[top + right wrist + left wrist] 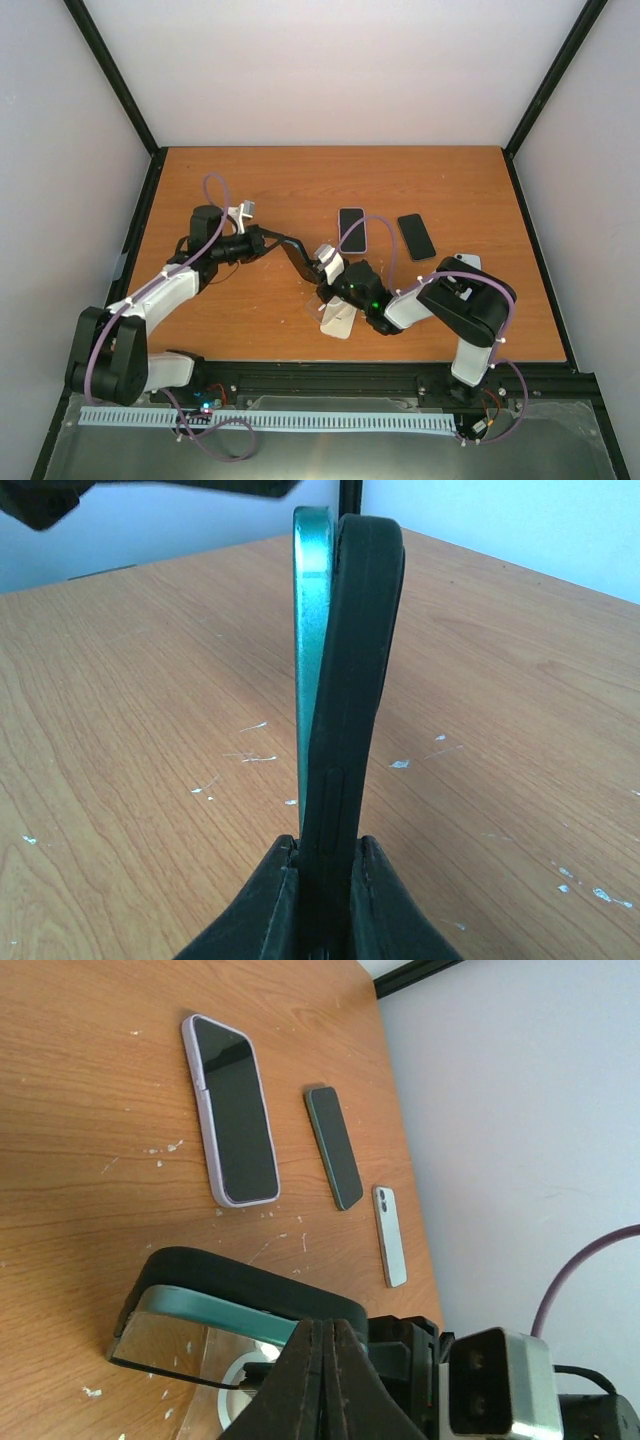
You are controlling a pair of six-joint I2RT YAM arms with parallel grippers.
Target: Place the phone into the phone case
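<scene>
Right gripper point(325, 848): jaws pressed in on the near end of the case point(365, 630), which stands on edge straight out ahead of the fingers. The phone point(310, 630), teal-edged, lies flat against the case's left face. Its near end is tucked behind the case wall at the fingers and its far end stands slightly proud, so it is not fully seated. Both items are clear of the table point(130, 730), which runs ahead and to both sides of the jaws.

Left gripper point(325, 1332): fingers pressed together with nothing between them. The tips are at the edge of the case just ahead; contact cannot be confirmed. Seen from here the phone sits under the black case. A pale item shows below it, and what it is cannot be told.

Further out ahead of the left gripper, three items lie flat on the table, side by side and apart: a lilac phone point(235, 1110) nearest, then a green phone point(335, 1145), then a white phone point(390, 1235) furthest to the right
</scene>
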